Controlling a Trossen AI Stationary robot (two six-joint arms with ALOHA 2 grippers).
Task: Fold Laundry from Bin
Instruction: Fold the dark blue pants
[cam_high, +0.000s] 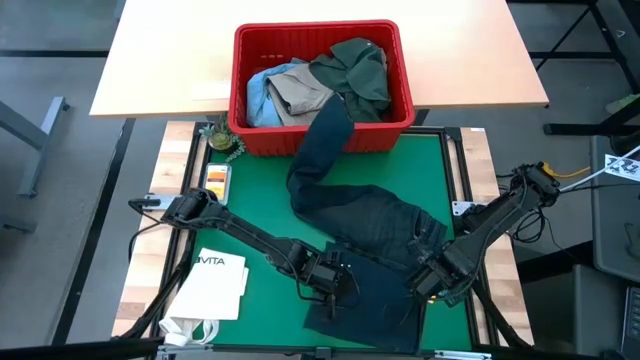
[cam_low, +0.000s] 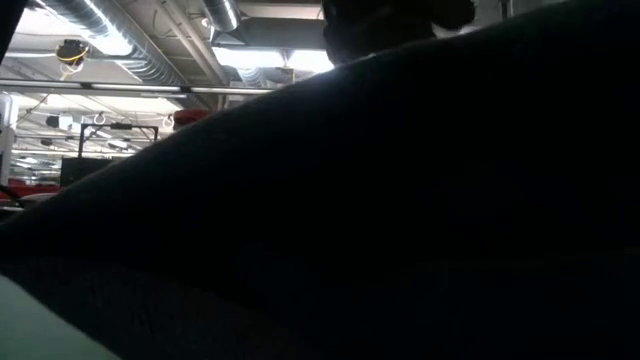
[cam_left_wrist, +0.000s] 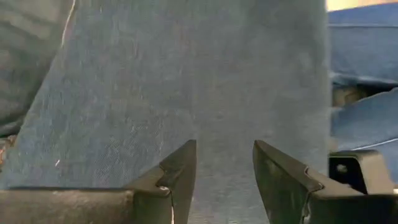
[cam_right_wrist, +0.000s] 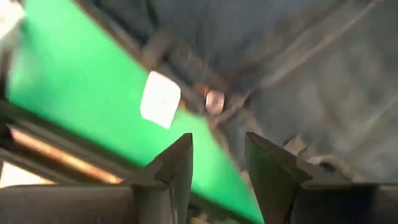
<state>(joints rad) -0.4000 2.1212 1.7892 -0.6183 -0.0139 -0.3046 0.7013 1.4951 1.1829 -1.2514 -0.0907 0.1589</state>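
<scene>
The red bin stands at the mat's far edge with a light blue, a khaki and a dark green garment inside. Dark blue trousers hang by one leg over the bin's near wall; the rest lies spread on the green mat. My left gripper stands open just above the trousers' near part. My right gripper stands open, pointing down over the waistband with its button. Dark cloth fills the low view.
A white paper bag printed "VITA" lies at the mat's near left. A small plant and a yellow-topped thing sit left of the bin. A light wooden table lies beyond the mat.
</scene>
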